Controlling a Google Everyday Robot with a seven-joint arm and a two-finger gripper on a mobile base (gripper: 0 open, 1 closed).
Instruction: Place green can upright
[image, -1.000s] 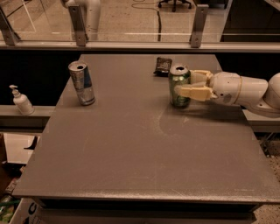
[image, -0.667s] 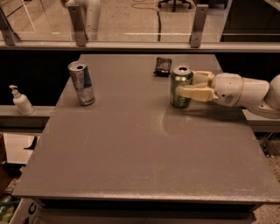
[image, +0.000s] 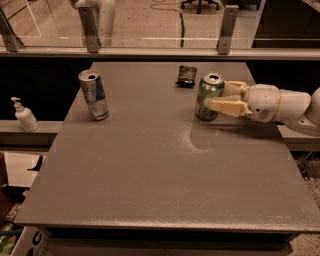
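Observation:
The green can (image: 207, 100) stands upright on the grey table (image: 160, 170), at the back right, silver top with pull tab facing up. My gripper (image: 216, 97) reaches in from the right on a white arm (image: 280, 104). Its cream fingers (image: 222, 106) sit on either side of the can, the near one across the can's front and the far one partly hidden behind it. The jaws are opening around the can, and its base rests on the table.
A taller, slimmer silver-and-blue can (image: 93, 95) stands upright at the back left. A small dark packet (image: 186, 75) lies near the table's far edge behind the green can. A white pump bottle (image: 24, 115) stands on a ledge off the table's left side.

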